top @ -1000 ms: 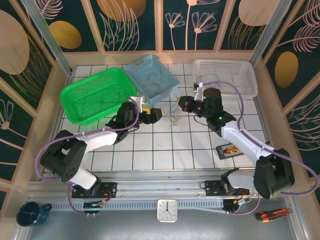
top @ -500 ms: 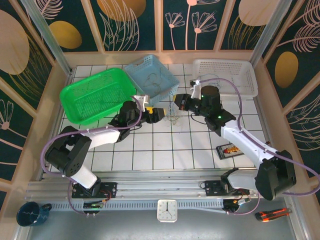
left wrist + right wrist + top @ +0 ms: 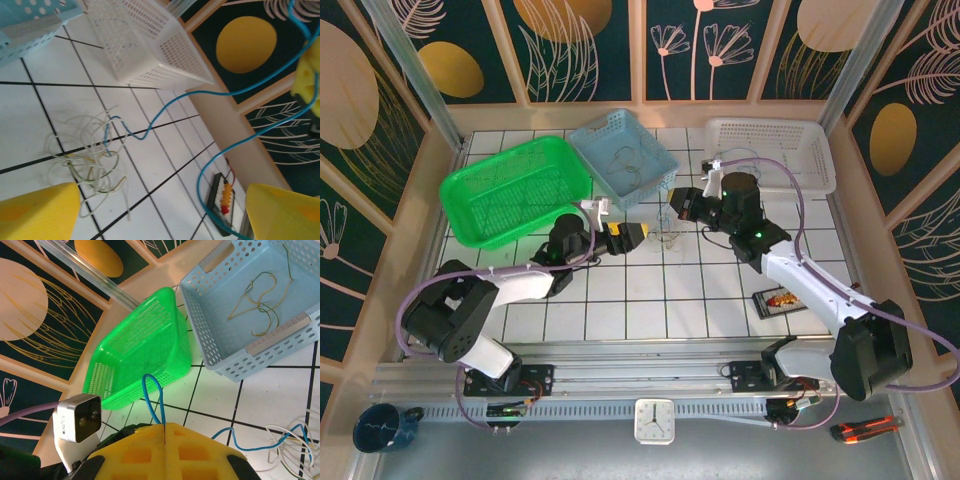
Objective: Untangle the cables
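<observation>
right gripper (image 3: pixel 165 430) is seen pressed shut on the blue cable (image 3: pixel 151 400), and a small loop of it is poked up between the yellow pads (image 3: pixel 135 455). it is held above the table (image 3: pixel 620 300), so the blue cable is lifted and pulled away from the clump of cables (image 3: pixel 90 160). left gripper (image 3: pixel 162 192) is held wide open, with nothing between its yellow fingers (image 3: pixel 37 210). it is pointed low at the clump of cables, most likely so that the other wires can be pinned or picked up while the blue one is drawn away.

three bins are set along the far side of the table. the green tray (image 3: pixel 505 190) is placed on the left, the blue basket (image 3: pixel 655 165) in the middle and the white basket (image 3: pixel 790 140) on the right. they are probably put there so that each freed wire can be dropped in a place of its own. a grey-brown wire (image 3: pixel 257 300) is already laid in the blue basket.

the clump of cables is found on the white tiles between the two grippers, just in front of the blue basket. pale wires are looped over each other in it. one end of the blue cable is tucked into it, so the job is judged to be only partly done. a slow pull is called for, or the whole clump could be dragged along.
</observation>
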`<state>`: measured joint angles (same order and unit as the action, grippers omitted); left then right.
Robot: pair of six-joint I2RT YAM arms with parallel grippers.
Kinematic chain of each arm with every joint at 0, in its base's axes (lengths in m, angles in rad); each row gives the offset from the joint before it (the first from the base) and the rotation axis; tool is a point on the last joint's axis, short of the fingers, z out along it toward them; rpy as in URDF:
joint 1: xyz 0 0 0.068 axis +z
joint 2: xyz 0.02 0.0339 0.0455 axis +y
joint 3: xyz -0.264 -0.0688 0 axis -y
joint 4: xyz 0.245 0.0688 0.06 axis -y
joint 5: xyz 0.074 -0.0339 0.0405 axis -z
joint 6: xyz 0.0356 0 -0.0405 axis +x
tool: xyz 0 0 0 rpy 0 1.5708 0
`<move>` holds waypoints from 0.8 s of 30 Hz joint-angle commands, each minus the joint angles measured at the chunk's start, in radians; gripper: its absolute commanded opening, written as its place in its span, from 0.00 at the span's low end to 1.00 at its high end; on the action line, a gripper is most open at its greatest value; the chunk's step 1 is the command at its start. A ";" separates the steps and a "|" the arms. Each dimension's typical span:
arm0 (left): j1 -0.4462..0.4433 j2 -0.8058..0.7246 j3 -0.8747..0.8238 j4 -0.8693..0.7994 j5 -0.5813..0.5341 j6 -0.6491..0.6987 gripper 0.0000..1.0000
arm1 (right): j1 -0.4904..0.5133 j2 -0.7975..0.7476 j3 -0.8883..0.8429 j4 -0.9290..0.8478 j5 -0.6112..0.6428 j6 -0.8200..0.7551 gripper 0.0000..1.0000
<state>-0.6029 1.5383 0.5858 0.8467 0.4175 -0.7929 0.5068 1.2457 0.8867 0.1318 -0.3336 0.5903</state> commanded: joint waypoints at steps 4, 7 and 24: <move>-0.029 0.009 -0.012 0.187 0.050 -0.114 0.83 | 0.007 0.000 -0.020 0.064 0.012 0.026 0.00; -0.038 0.033 0.005 0.204 0.051 -0.125 0.81 | 0.007 0.000 -0.026 0.073 0.008 0.032 0.00; -0.061 0.108 0.042 0.245 0.046 -0.145 0.61 | 0.007 -0.004 -0.040 0.087 0.004 0.041 0.00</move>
<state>-0.6552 1.6329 0.6014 1.0222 0.4458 -0.9302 0.5068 1.2461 0.8577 0.1841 -0.3344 0.6201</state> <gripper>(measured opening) 0.620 0.041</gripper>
